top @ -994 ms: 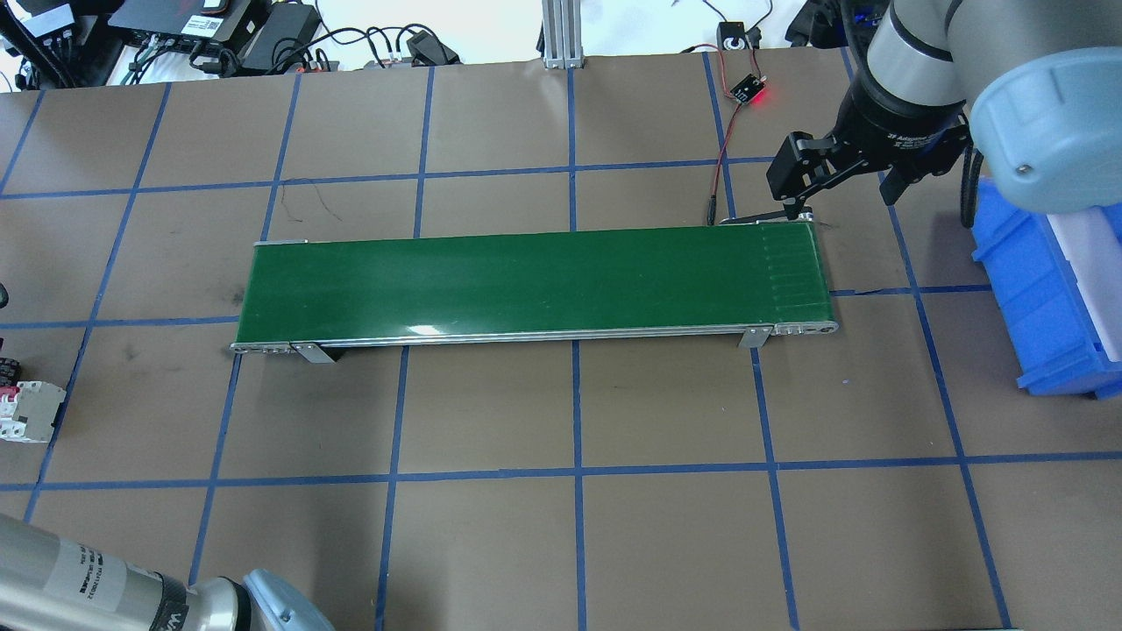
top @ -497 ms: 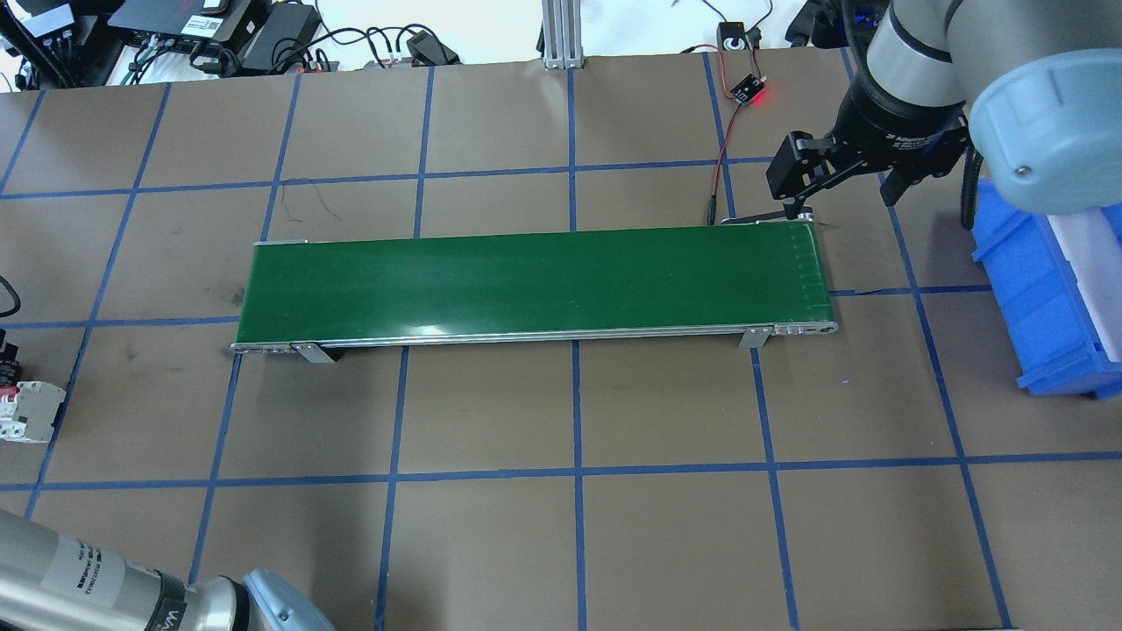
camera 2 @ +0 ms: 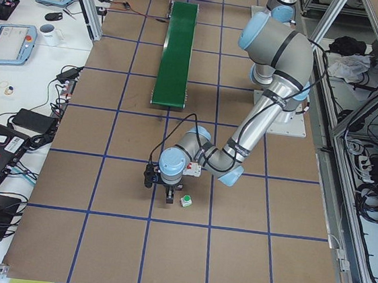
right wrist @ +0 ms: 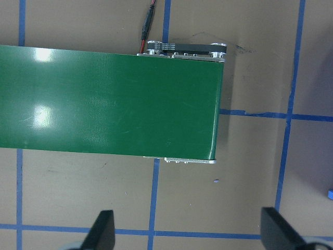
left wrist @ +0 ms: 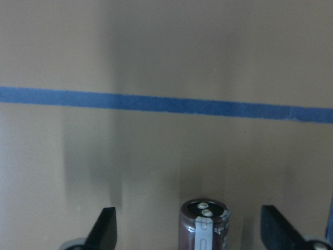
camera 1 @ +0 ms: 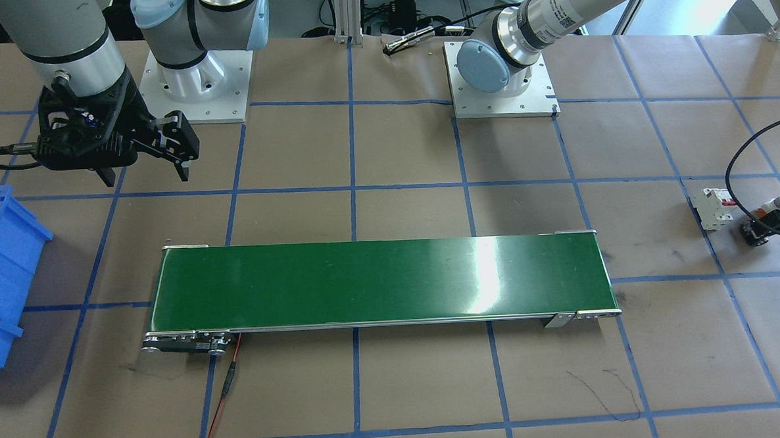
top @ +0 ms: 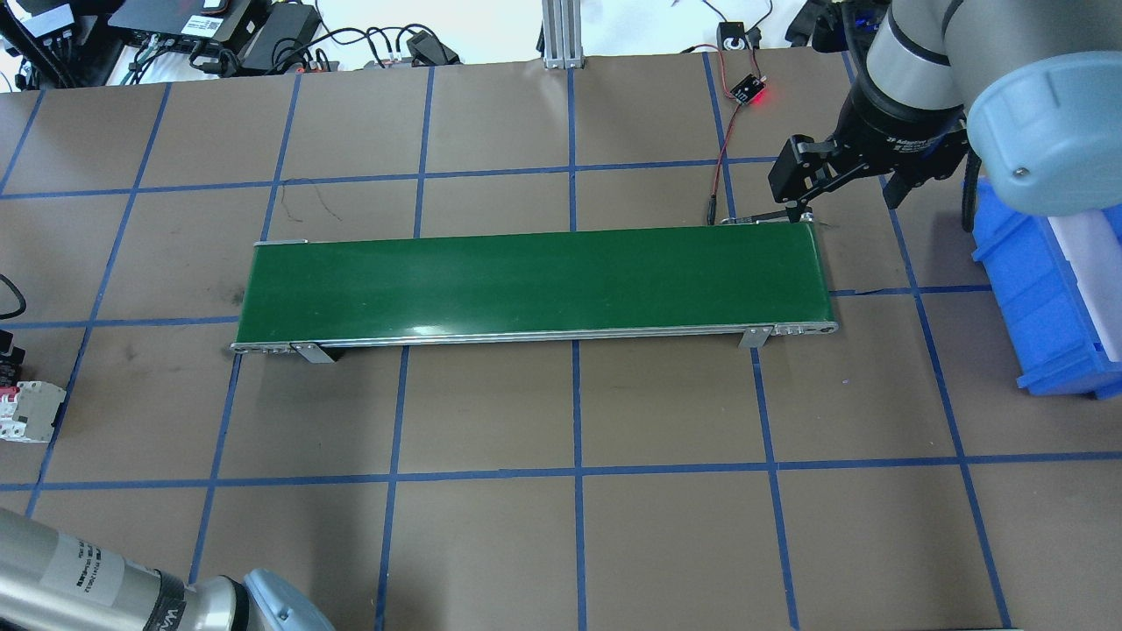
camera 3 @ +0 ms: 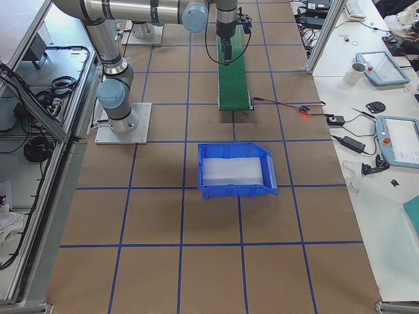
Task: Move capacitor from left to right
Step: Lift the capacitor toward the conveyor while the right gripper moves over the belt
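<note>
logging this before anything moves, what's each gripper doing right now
Left gripper: open, one finger on each side of the capacitor lying on its side, neither touching it.
Right gripper: open, holding nothing.

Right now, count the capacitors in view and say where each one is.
1. The capacitor lies on its side on the table between the fingers of the open left tool, touching neither. More may be hidden behind the tool.
</note>
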Robot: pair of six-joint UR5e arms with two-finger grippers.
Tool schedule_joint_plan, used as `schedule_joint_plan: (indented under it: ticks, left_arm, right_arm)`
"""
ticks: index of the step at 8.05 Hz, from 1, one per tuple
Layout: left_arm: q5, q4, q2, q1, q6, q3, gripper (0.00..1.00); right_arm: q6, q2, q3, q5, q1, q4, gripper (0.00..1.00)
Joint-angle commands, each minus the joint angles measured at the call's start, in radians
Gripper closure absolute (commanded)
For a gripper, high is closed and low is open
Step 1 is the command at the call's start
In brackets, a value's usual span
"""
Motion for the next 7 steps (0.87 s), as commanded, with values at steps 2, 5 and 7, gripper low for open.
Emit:
schedule_joint_plan:
  ticks: [2, 5, 7]
  left_arm:
    - [0.0, -0.015, -0.003, -0.001, -0.01, -0.024, 0.28]
    - [0.015, -0.059, 0.012, -0.001, -0.034, -0.026, 0.8]
    - [0.015, -0.108, 0.023, -0.001, -0.043, -0.024, 0.95]
  right_arm:
    - [-0.002, 0.001, 0.008, -0.011, 0.0, 0.001, 0.0]
    - [-0.002, 0.003, 0.009, -0.012, 0.0, 0.001, 0.0]
    - [-0.005, 0.003, 0.009, -0.012, 0.0, 0.001, 0.0]
